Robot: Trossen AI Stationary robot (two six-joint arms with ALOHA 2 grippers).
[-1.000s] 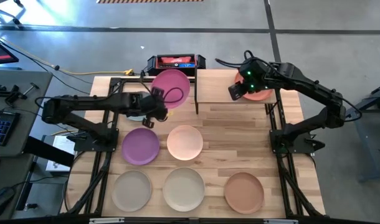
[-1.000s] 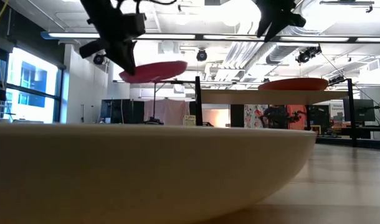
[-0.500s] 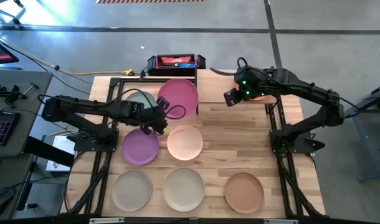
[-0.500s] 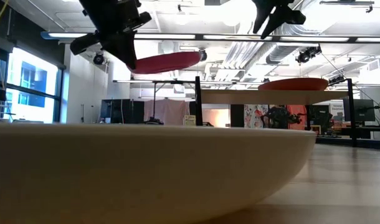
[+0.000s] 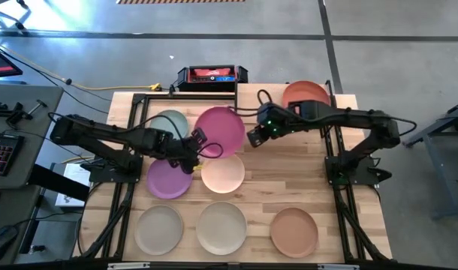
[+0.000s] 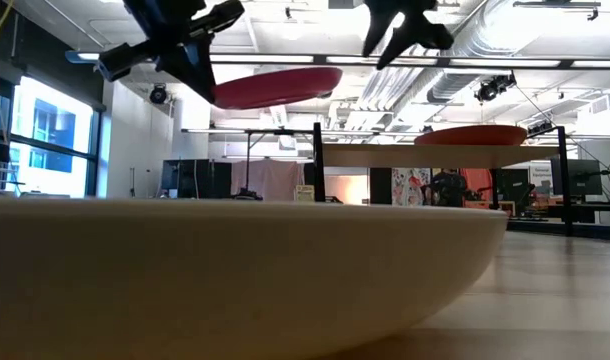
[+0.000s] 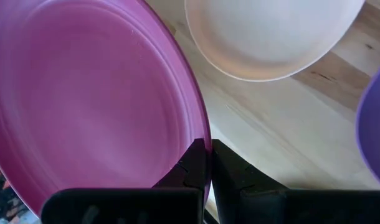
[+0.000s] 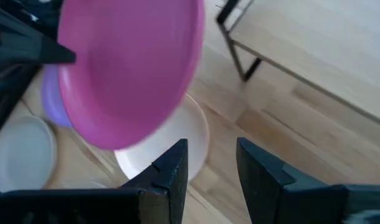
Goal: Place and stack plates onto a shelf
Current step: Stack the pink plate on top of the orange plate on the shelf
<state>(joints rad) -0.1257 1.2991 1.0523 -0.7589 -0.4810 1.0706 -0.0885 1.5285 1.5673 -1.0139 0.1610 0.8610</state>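
left pincer clenched on pink plate | right pincer released beside it

Grey floor — bright window

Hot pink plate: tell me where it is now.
In the high view the hot pink plate is held off the table by the left gripper, above the peach plate.

The right gripper hung with fingers apart; just ahead floated the hot pink plate, the shelf beside it.
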